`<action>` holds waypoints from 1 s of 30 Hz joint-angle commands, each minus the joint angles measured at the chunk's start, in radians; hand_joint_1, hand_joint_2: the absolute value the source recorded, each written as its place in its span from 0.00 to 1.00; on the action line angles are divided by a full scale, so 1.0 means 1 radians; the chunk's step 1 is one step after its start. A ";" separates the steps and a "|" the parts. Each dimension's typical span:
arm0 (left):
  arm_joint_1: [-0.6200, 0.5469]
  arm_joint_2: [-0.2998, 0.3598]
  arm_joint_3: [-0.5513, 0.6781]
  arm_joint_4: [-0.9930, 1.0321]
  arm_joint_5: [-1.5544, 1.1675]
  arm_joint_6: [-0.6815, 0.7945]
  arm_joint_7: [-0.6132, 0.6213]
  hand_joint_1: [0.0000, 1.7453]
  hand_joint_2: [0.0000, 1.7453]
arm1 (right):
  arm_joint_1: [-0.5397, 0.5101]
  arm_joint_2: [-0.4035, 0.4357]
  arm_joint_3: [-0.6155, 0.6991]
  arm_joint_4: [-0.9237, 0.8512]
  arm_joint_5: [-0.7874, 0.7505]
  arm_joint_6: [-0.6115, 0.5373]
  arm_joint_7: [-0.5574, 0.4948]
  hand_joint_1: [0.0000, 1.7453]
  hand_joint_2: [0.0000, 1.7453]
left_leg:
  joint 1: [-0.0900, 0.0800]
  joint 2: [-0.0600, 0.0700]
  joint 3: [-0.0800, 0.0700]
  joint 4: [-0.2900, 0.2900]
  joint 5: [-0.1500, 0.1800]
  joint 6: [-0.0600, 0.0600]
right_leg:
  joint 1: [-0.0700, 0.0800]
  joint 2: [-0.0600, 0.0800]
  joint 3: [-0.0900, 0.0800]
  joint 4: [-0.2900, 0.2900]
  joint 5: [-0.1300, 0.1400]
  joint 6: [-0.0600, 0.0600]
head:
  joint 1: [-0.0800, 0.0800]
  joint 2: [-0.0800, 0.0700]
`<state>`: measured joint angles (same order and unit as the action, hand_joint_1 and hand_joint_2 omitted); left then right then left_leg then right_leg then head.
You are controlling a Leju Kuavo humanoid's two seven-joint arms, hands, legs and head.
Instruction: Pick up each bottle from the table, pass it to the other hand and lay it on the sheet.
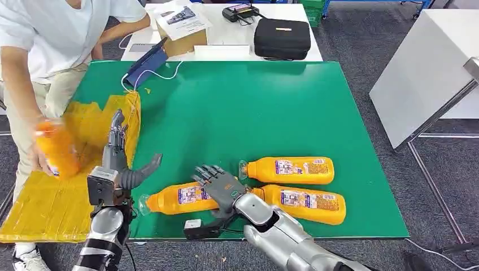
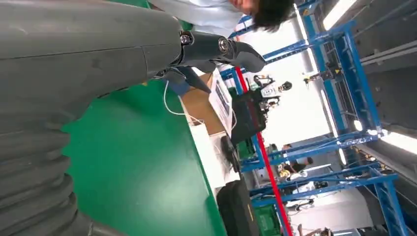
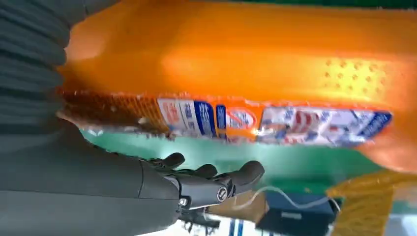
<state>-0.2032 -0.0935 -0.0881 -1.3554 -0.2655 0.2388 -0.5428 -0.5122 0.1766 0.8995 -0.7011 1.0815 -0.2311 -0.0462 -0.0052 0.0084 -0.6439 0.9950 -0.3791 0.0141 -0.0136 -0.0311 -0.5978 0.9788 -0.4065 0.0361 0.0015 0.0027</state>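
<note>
Down near the table's front edge, the right hand (image 1: 221, 186) rests spread fingers on an orange bottle (image 1: 181, 198) lying on the green mat (image 1: 237, 107). Left hand (image 1: 116, 164) hovers empty, fingers extended, beside the yellow sheet (image 1: 51, 203); a person (image 1: 39, 62) holds another bottle (image 1: 56, 149) above it.

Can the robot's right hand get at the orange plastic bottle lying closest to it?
Probably yes. The right hand hovers open right over the nearest orange plastic bottle, which lies flat on the green table with nothing covering it. The other bottles lie off to the side.

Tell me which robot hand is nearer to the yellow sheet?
Left. The left hand hangs open by the yellow sheet edge; the right hand is farther off, on the green mat among the bottles.
</note>
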 commanded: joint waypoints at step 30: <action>-0.049 -0.024 -0.037 0.063 0.036 0.008 0.015 0.00 1.00 | 0.113 0.037 -0.410 -0.152 -0.373 -0.302 -0.236 1.00 1.00 | 0.001 -0.003 0.004 0.000 -0.001 -0.001 | 0.000 -0.001 0.006 0.000 -0.002 -0.001 | 0.000 0.000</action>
<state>-0.2302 -0.1099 -0.1060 -1.3268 -0.2323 0.2407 -0.5325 -0.4685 0.2159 0.7175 -0.6990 0.8563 -0.5120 -0.1855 -0.0053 0.0080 -0.6428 0.9951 -0.3788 0.0145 -0.0137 -0.0316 -0.5966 0.9788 -0.4063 0.0366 0.0015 0.0027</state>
